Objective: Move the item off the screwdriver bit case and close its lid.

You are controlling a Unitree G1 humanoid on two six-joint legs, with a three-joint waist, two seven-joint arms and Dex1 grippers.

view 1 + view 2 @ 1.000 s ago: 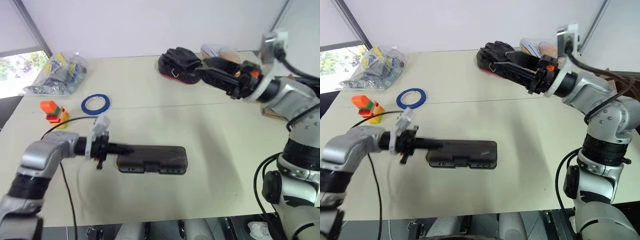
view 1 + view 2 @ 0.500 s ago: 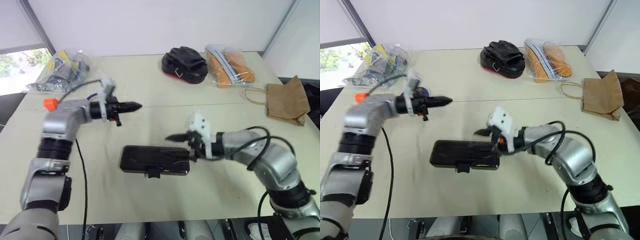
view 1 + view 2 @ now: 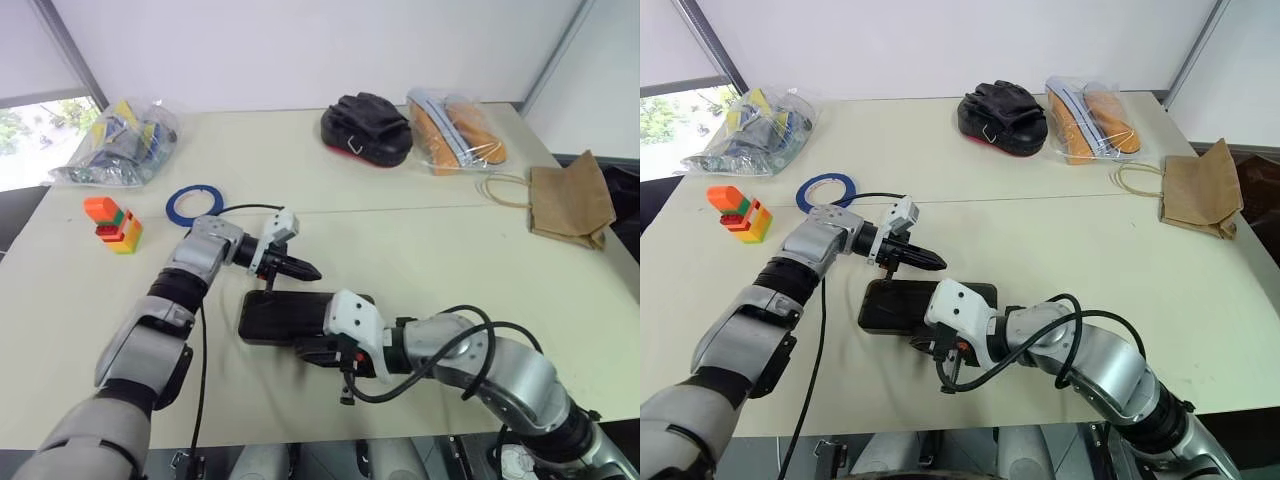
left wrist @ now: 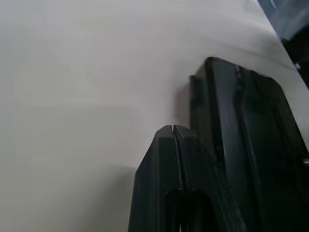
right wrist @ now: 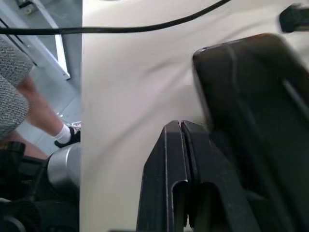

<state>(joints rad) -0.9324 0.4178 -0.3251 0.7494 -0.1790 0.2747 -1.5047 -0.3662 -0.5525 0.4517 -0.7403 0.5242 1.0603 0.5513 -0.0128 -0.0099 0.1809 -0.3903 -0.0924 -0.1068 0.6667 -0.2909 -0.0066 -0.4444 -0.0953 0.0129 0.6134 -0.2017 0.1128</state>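
Note:
The screwdriver bit case (image 3: 290, 315) lies flat in the middle of the table with its dark lid (image 3: 895, 302) down on it. The item, a black glove, lies on the table behind and to the right of the case, apart from it. My left gripper (image 3: 303, 271) is shut and empty, its tip just over the case's far edge; in the left wrist view the fingertips (image 4: 172, 129) sit beside the case (image 4: 251, 140). My right gripper (image 3: 314, 351) is shut at the case's near edge, with the case (image 5: 256, 92) right beside it.
An orange, green and yellow block stack (image 3: 113, 224) stands at the left. A plastic bag (image 3: 115, 143) lies at the far left; a clear bag (image 3: 455, 130) and a brown paper bag (image 3: 570, 198) lie at the back right. A person's leg (image 5: 36, 108) stands by the table's edge.
My left gripper swung from near the tape ring over to the case's far edge. My right gripper came down from high at the right to the case's near edge and shut.

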